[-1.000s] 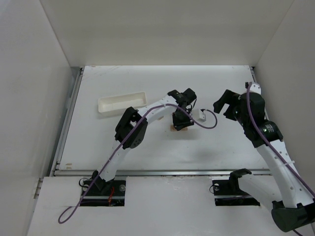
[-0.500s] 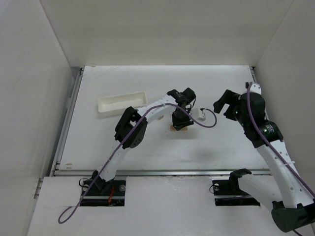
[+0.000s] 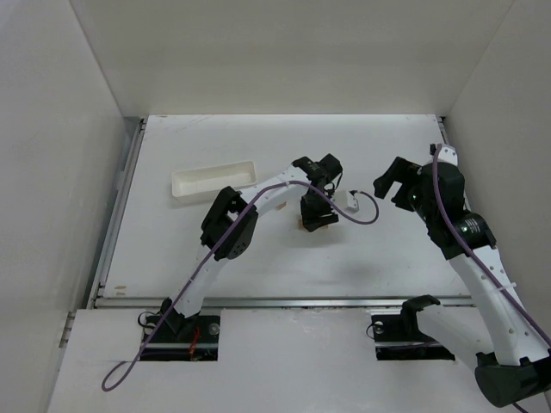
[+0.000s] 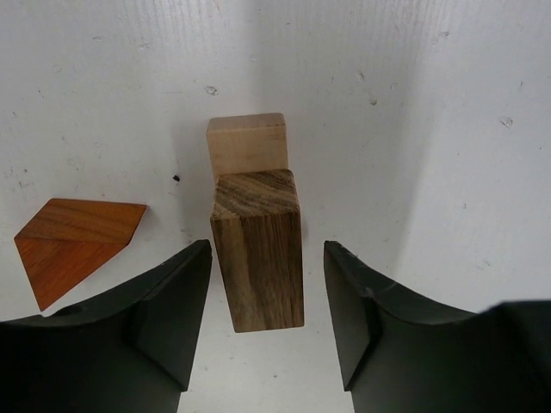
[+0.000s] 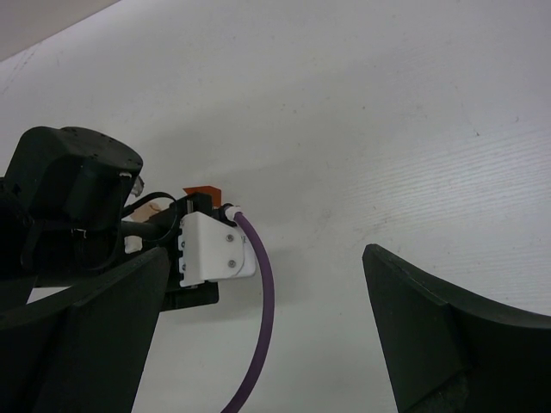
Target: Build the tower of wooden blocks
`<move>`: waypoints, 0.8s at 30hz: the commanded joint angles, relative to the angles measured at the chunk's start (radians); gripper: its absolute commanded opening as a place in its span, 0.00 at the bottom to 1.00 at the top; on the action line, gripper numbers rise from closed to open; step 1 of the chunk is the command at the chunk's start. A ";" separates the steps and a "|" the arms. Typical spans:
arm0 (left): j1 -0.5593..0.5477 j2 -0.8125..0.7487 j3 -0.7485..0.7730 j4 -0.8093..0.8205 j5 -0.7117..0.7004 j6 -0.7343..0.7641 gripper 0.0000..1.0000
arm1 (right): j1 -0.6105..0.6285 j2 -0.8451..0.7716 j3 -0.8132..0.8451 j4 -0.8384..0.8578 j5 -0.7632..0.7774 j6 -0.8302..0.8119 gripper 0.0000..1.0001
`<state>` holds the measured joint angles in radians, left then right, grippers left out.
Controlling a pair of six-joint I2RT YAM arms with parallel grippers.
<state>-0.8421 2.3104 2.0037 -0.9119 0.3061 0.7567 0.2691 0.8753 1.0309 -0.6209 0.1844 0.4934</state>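
Going from the left: the long white tray (image 3: 213, 182) sits off on its own on the desk (image 3: 258, 249) and doesn't look like part of the job.

Next is the orange-red wedge (image 4: 73, 245). It's smooth stained wood with sloped faces and sharp corners, lying flat on the desk just behind the left tool (image 4: 266, 258).

That tool is partly open. Its matte black curved fingers (image 4: 172, 310) stand either side of the darker block (image 4: 258, 258), with a clear gap on both sides, so nothing is being gripped.

The darker block is a brown rectangular piece with streaky grain showing on its end. The pale tan block (image 4: 247, 142), plainer and squarer-looking, sits just to the right of it. I can't tell from here whether the dark one is resting on the tan one or just butted up against it.

I'd say we're at the set-down of the second block, so the tower is barely begun and the wedge isn't on yet.

The next move probably calls for lifting straight up without clipping the dark block, since it's narrow and looks easy to knock. After that the wedge needs grabbing, and those slanted faces could slip between flat pads.

Over on the right, the right tool (image 3: 389, 185) hangs wide open and empty, well apart from the blocks. The desk itself is white with faint ribbing and a few specks.
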 commanded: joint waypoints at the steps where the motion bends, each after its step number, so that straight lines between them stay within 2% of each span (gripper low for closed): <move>1: 0.006 -0.011 0.000 -0.041 0.018 0.021 0.53 | -0.004 -0.018 -0.002 0.039 0.012 -0.004 1.00; 18: 0.015 -0.083 0.084 -0.073 0.045 0.070 0.77 | -0.004 -0.018 -0.011 0.039 -0.007 -0.004 1.00; 24: 0.024 -0.137 0.084 -0.073 0.067 0.070 0.77 | -0.004 -0.018 0.046 0.039 -0.016 -0.004 1.00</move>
<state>-0.8234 2.2780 2.0468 -0.9512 0.3336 0.8043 0.2691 0.8753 1.0241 -0.6209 0.1787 0.4934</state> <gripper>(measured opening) 0.768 0.999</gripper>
